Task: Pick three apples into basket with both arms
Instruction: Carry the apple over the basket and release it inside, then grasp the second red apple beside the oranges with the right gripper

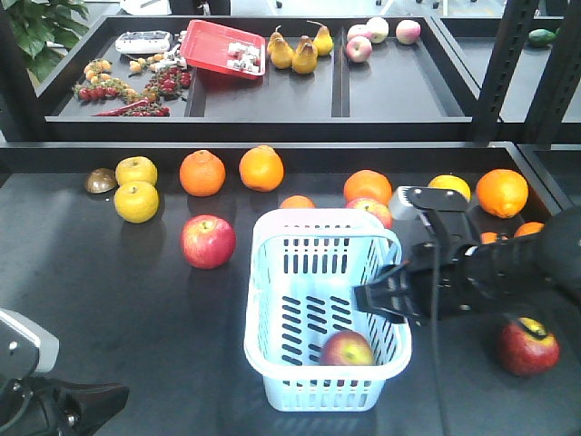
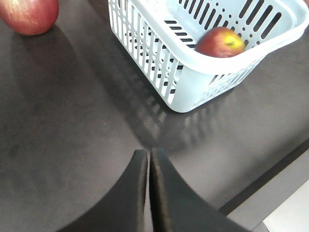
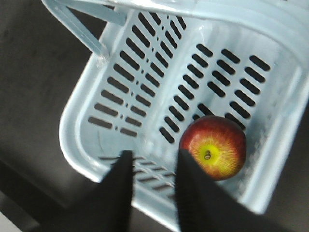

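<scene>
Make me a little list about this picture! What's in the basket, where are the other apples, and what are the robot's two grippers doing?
basket: pale blue, on the dark table, one fruit inside
inside apple: red, yellow around the stem, stem facing up, on the basket floor
left apple: on the table, left of the basket
right apple: on the table, right of the basket
left gripper: shut, empty, low over the table
right gripper: open, empty, above the basket

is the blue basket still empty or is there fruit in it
Not empty: one round dark-red apple lies on the slotted floor of the pale blue plastic basket, near a corner.
</scene>
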You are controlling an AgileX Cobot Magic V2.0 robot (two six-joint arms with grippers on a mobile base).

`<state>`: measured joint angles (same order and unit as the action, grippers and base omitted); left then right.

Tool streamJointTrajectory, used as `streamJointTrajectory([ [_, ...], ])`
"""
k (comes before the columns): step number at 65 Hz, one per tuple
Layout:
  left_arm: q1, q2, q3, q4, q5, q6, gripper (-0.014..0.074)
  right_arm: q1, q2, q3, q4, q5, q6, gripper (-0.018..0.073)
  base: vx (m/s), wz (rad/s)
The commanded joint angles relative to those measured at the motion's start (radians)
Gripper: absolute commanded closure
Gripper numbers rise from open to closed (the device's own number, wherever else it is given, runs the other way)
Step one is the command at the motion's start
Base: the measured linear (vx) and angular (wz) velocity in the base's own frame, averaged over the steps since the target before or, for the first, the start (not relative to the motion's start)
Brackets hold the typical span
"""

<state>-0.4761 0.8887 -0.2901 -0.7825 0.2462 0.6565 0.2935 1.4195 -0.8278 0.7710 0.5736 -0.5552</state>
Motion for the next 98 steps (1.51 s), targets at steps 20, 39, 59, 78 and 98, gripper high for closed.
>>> streamJointTrajectory([
  [20,0.0,-0.008,-0.024,-0.022,-0.047,-0.007,0.0603,-0.314,-0.111,-0.027,-0.565,0.113,0.353,0.0558,0.0,0.0],
  [39,0.0,-0.008,-0.024,-0.022,-0.049,-0.007,0.0603,-0.491,-0.018,-0.041,-0.562,0.045,0.312,0.0281,0.0,0.0],
  [59,0.0,-0.008,-0.024,-0.022,-0.052,-0.007,0.0603,-0.499,0.223,-0.271,-0.572,0.146,0.32,-0.0171,0.0,0.0],
  [78,0.0,-0.008,-0.024,-0.022,-0.052,-0.007,0.0603,-0.499,0.428,-0.453,-0.627,0.255,0.338,-0.0108,0.0,0.0],
  [98,0.0,-0.008,-0.024,-0.022,-0.052,-0.007,0.0603,-0.499,0.528,-0.483,-0.698,0.287,0.355,-0.0065,0.0,0.0],
])
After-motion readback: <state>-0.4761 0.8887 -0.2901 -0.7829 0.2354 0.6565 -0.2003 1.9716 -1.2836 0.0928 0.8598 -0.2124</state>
